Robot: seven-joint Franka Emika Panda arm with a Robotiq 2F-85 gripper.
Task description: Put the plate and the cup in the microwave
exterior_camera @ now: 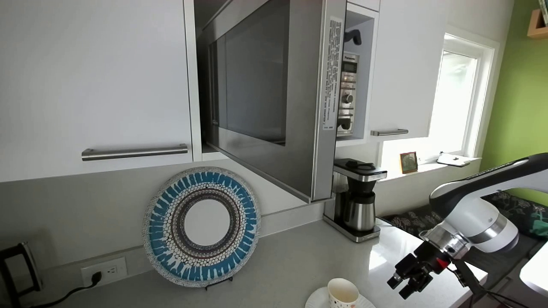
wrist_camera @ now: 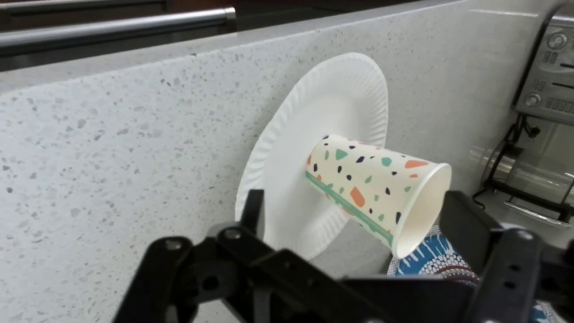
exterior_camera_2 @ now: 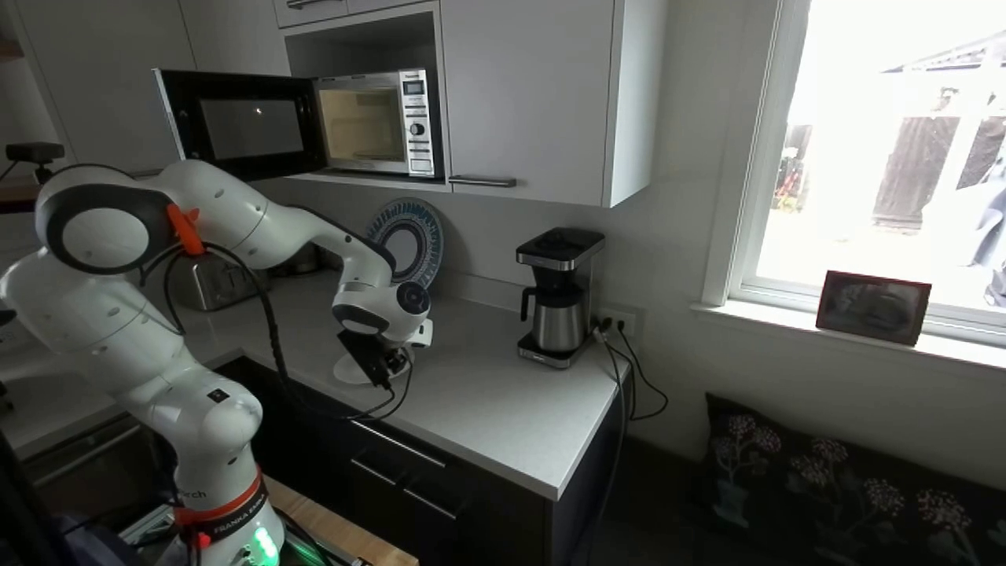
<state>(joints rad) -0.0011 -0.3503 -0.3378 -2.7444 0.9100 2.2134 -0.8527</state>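
Cup: stood upright on a white paper plate; in the wrist view its mouth pointed to four o'clock, its base to ten.
Paper plate: lay flat on the tabletop; I took it for the one the task meant.
My end effector: spread wide, grasping nothing; in an exterior view it hung at three o'clock from the cup, near but apart.
Step in hand: reaching for the cup, I judged, with both pieces outside the microwave.
Fingers: lay along nine to three in the wrist view, close to the cup's own axis, so I judged a wrist roll was needed, to flank the side rather than span rim and base.
Squeeze: the cup looked thin and likely to dent; a light, centred hold just below the rim seemed best.
Lift: had to go straight up, lest the paper plate drag along.
Blue-patterned round plate: stood propped at ten o'clock from the cup in an exterior view; probably no part of the job.
Coffee maker: stood at twelve from the cup there.
Microwave: sat high, at twelve from the paper plate in an exterior view, its door swung out toward nine, so the carry needed to round that edge.
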